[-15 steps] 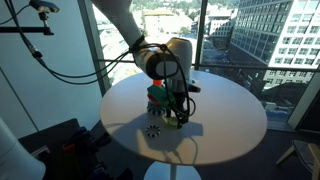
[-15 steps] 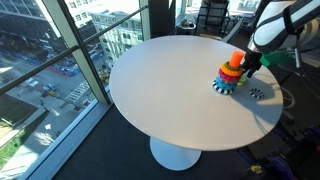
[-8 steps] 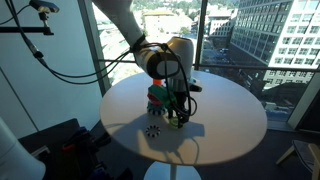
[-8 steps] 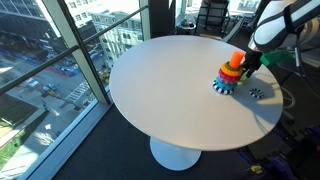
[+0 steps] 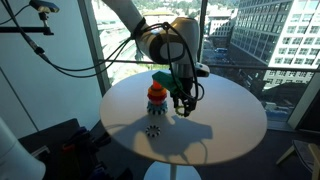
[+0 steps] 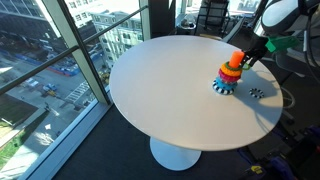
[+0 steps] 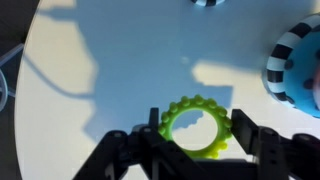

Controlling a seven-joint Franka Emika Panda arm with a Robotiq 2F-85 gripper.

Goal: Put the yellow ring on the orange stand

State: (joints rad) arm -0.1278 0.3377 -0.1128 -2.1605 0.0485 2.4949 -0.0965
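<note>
My gripper is shut on the yellow ring, a yellow-green knobbly ring held between the two black fingers, lifted above the white table. In an exterior view the gripper hangs just right of the orange stand, a stack of coloured rings with blue at the base. In an exterior view the stand sits near the table's right side, with the gripper above and right of it. The stand's striped edge shows at the wrist view's right edge.
A black-and-white striped ring lies on the round white table in front of the stand, also seen in an exterior view. Tall windows surround the table. Cables and a stand are at the left.
The gripper has risen off the table with the yellow ring in it, from low beside the stand to higher beside it. The stand and striped ring have not moved.
</note>
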